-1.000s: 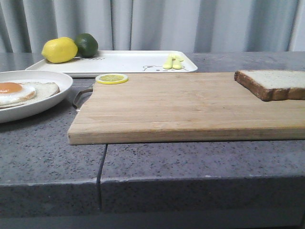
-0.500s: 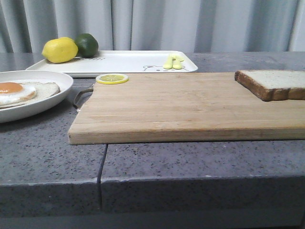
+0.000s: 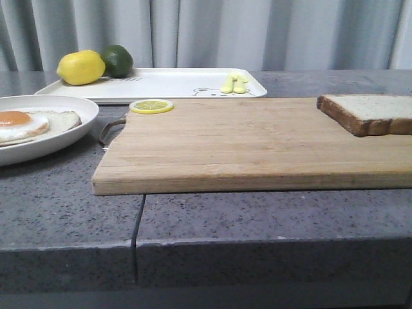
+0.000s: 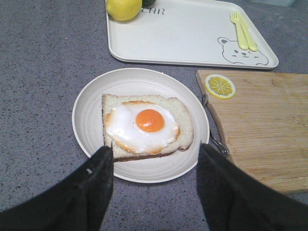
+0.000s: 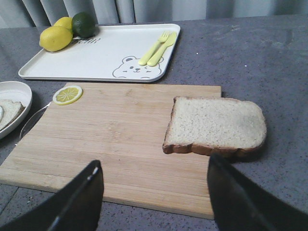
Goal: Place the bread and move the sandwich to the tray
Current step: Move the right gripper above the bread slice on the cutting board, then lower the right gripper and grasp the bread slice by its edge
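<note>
The right tool (image 5: 154,192) hangs over the cutting board (image 5: 115,139) with its fingers spread wide and nothing between them; it touches nothing. Just ahead of it, between the fingers' line of reach, lies the bread (image 5: 216,125), flat on the board's far corner and partly overhanging onto the desk (image 5: 269,57). The left tool (image 4: 155,185) is likewise wide apart and empty, poised above the near rim of the round plate (image 4: 89,103), with the sandwich (image 4: 147,126) directly ahead of it. Beyond both tools, the tray (image 5: 96,55) sits at the back of the desk, carrying a lemon (image 5: 54,38), a lime (image 5: 84,25) and yellow cutlery (image 5: 158,48). A lemon slice (image 5: 67,95) rests on the board's corner. The work looks barely begun: picking up the bread seems the step in hand. Next, the right tool probably needs to descend and straddle the slice before closing gently on its soft edges.
</note>
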You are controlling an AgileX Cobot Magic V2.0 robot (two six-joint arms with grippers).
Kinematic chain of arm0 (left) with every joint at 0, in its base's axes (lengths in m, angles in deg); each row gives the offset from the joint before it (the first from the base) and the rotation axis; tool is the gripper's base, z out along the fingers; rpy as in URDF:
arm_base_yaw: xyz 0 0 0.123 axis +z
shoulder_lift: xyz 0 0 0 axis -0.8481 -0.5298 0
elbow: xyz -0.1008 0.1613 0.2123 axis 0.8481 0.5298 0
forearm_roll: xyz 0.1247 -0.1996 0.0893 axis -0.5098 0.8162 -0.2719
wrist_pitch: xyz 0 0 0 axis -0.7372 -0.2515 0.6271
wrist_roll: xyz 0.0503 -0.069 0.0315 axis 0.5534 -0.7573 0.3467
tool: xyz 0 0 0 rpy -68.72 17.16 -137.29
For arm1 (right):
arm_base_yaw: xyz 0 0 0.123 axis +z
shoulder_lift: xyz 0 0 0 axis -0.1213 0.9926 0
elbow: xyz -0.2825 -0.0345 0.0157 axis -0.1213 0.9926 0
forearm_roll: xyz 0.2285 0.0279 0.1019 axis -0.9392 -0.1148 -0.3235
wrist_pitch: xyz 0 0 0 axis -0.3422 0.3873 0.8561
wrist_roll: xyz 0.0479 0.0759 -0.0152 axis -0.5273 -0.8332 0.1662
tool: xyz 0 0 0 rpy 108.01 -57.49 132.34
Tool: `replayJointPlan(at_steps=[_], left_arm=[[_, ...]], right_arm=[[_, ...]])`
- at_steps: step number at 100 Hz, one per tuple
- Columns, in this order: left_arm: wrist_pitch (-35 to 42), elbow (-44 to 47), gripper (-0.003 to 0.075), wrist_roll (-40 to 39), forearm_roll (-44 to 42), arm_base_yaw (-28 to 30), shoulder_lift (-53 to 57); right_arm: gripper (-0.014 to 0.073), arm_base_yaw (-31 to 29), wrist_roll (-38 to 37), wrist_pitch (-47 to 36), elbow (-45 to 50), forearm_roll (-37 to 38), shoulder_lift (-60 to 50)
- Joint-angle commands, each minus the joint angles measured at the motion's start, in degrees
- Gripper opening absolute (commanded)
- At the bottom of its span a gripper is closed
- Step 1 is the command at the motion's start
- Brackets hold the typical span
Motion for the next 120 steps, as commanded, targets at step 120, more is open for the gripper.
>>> replayJointPlan(at_steps=[120], left_arm=[[3.54, -1.77, 0.0369, 0.0, 1.35, 0.16, -0.81]], right_arm=[[0.0476, -9.01, 18.94, -13.69, -1.86, -22.07, 15.28]])
